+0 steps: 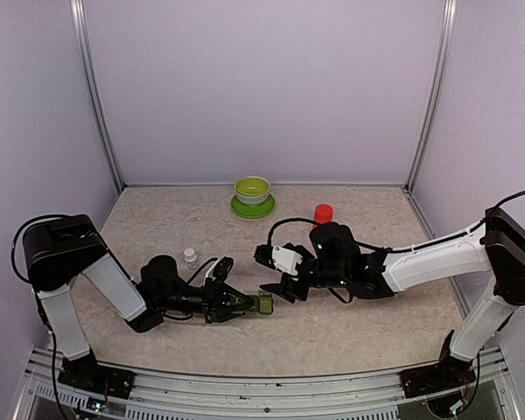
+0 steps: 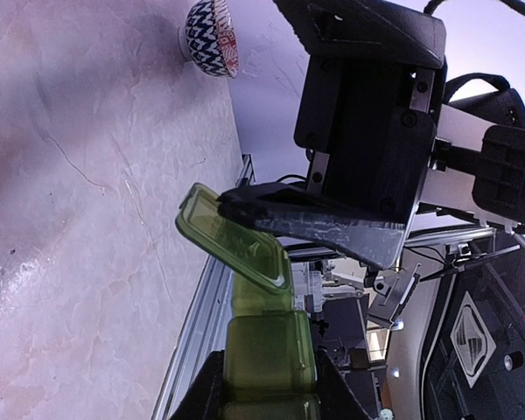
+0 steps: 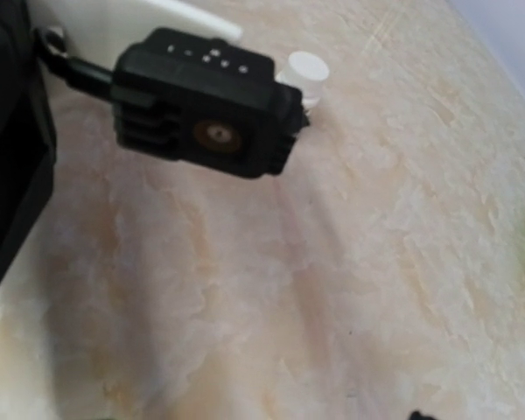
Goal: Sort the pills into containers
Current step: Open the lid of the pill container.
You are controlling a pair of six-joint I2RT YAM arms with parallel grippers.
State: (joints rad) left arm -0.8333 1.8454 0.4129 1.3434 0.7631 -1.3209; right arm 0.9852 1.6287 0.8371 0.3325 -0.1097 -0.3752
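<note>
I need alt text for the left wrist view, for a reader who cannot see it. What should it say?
The left gripper holds the green containers, a strip of joined compartments; the far lid stands tilted open, with the tip of the right gripper at its edge. A blue-and-white patterned bowl sits on the pale table beyond.

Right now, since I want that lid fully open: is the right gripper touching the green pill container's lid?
Touching. Left wrist view: a finger of the right gripper presses on the raised lid of the green pill container.
</note>
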